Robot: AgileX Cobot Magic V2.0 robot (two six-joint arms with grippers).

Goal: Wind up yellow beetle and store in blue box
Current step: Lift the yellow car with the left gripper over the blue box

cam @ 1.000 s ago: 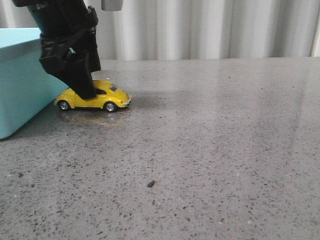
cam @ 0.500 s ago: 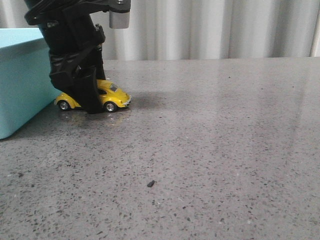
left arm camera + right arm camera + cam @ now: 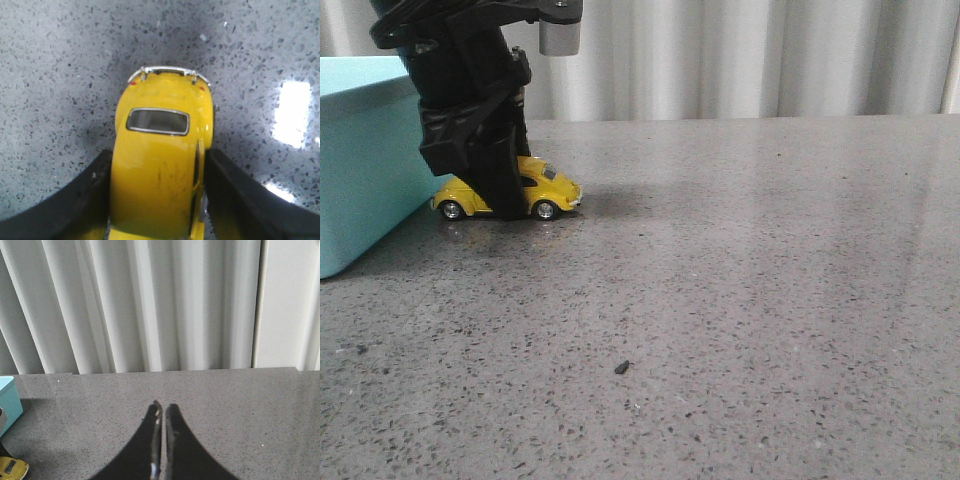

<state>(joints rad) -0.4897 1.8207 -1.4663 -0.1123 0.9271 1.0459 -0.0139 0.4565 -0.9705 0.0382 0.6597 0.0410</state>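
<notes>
The yellow beetle (image 3: 510, 193) stands on its wheels on the grey table (image 3: 740, 280), just beside the corner of the blue box (image 3: 360, 160), with its nose toward the left in the front view. The left claw (image 3: 500, 200) is down over the car, and in the left wrist view its two fingers (image 3: 90, 200) press the two sides of the yellow body, so this claw is holding the beetle at the middle. The right claw (image 3: 161, 440) is away from the work, above a bare part of the table, and its fingers are pressed together with nothing between them. I judge that the step in hand is the winding. To do it well, the left claw should keep the wheels pressed on the table and pull the car straight back along its own length, not sideways, so that the wheels turn and do not slide. The grip sits on smooth glossy paint, so too little pressure may let the body slip. The box wall is very near, which leaves little room on that side.
</notes>
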